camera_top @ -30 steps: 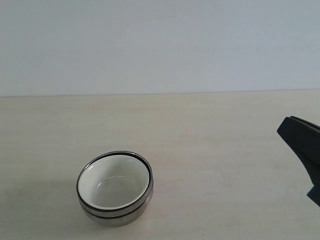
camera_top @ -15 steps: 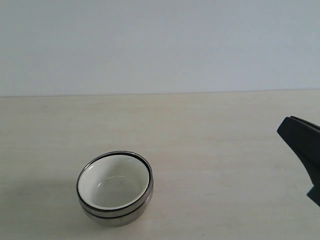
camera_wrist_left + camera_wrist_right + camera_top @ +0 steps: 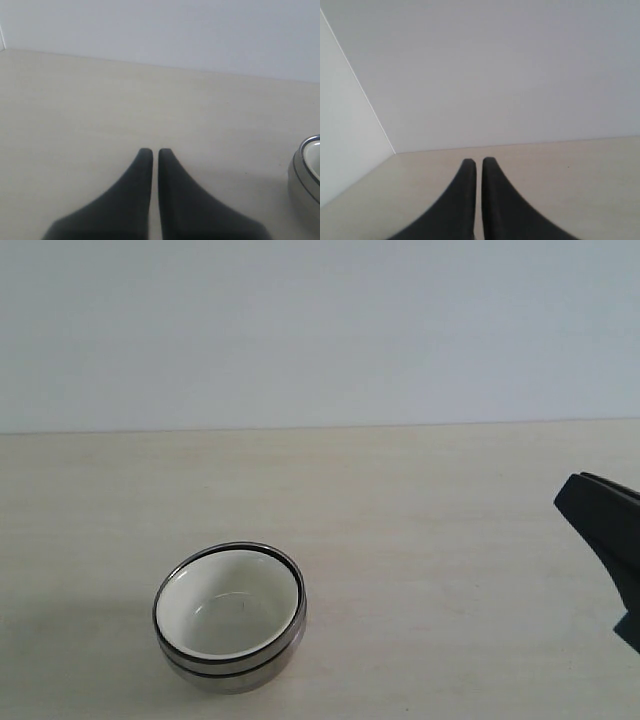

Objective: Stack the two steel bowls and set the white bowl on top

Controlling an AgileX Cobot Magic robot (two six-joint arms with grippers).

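Left gripper (image 3: 155, 150): two dark tapered fingers drawn together with only a hairline slit between the tips, and nothing held. It hangs well above the bare table (image 3: 450, 530). The stack just shows at the edge of its wrist view, near but apart.

Right gripper (image 3: 479, 160): likewise closed and empty, fingers side by side, pointing across the tabletop toward the pale wall (image 3: 320, 330). In the exterior view it shows only as a black wedge at the right edge, well apart from the bowls.

Steel bowls (image 3: 290, 640): nested one inside the other, upright, at the lower left of the exterior view. Two dark lines ring the mirrored wall, one at the lip and one lower, taken here for the two rims. Ribbing cannot be made out.

White bowl (image 3: 230, 615): cream, glossy and empty, seated upright inside the upper steel bowl with its rim just within the steel lip. It sits level, not tilted.

Change: the left gripper has come down a little and turned slightly. The bowls and the right gripper's wedge sit exactly as they did through the last second, and nothing touches the stack.

Assessment: the stack looks complete in the required order, with both arms clear and idle. Task judged done; at most the arms remain to be parked. Risk is low, since nothing is in contact with the bowls.
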